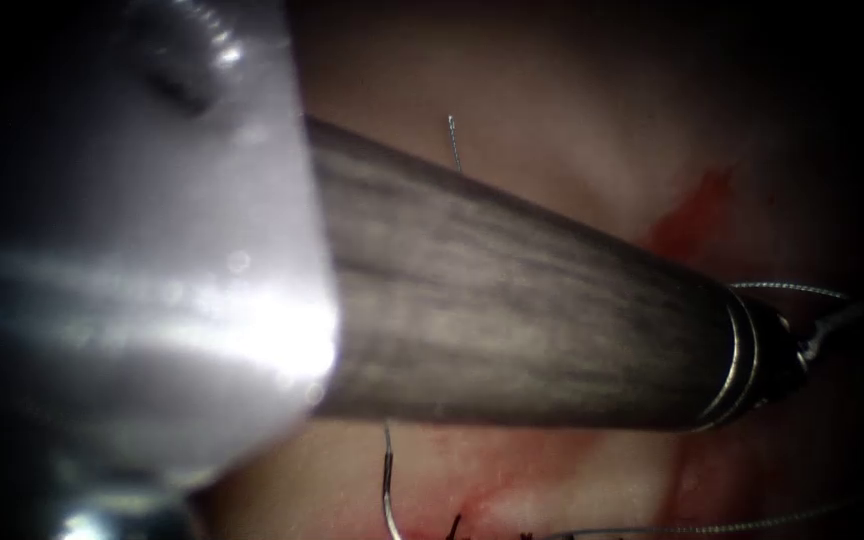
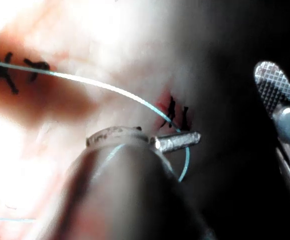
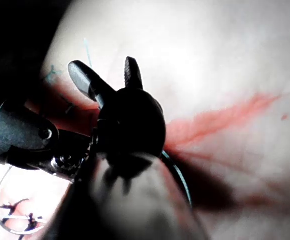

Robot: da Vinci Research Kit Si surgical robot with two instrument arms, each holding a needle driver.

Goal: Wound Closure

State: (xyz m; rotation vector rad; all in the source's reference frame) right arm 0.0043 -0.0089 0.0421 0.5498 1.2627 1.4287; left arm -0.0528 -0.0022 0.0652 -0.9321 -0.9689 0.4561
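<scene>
Two fingers (image 3: 85,80) of the right tool (image 3: 105,70) stand spread wide above the tissue (image 3: 224,55), with nothing between them. We cannot tell what the left tool (image 1: 752,360) holds; thread (image 2: 110,90) curves past its tip. A thin curved sliver that we take for the needle (image 1: 387,490) lies by the dark stitches (image 2: 177,114) on the cut, and we cannot tell whether it sits in the tissue. We judge it light, stiff and slippery, best gripped on the body of its curve, away from the point.
</scene>
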